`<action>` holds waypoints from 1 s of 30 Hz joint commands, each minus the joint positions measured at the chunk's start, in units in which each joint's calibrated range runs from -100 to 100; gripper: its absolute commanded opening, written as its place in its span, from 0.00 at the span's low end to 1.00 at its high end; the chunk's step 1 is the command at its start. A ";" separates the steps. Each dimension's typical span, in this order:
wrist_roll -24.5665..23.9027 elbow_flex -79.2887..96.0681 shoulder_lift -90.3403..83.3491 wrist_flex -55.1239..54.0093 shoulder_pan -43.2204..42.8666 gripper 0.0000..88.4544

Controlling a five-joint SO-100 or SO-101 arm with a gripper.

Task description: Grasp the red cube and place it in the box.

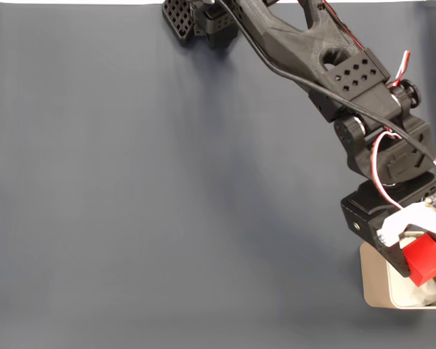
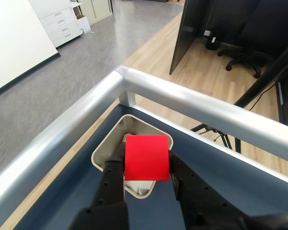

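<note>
Gripping item: black two-finger gripper [image 2: 146,165], clenched on the small bright red matte cube [image 2: 146,157]; fingers [image 2: 113,177] press its left and right faces in the wrist view. Cube position: raised above the beige round-cornered box [image 2: 105,148] with white paper lining [image 1: 419,294], at the lower right of the dark blue-grey table mat [image 1: 167,182] in the fixed view. Cube [image 1: 424,260] overlaps the box [image 1: 374,287] interior there.

From my wrist view, the gripper [image 2: 146,160] pinches the red cube [image 2: 146,157] between its two black fingers [image 2: 113,179], held over the box [image 2: 102,152]. White paper lines the box, which sits in a corner of the blue table [image 2: 240,167] beside the metal rail [image 2: 192,103].
</note>
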 commanded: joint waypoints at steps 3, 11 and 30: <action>0.73 -5.16 0.86 -0.97 -0.75 0.00; 0.83 -7.17 3.55 -1.62 -1.18 0.00; 0.93 -9.08 6.84 -3.43 -1.82 0.00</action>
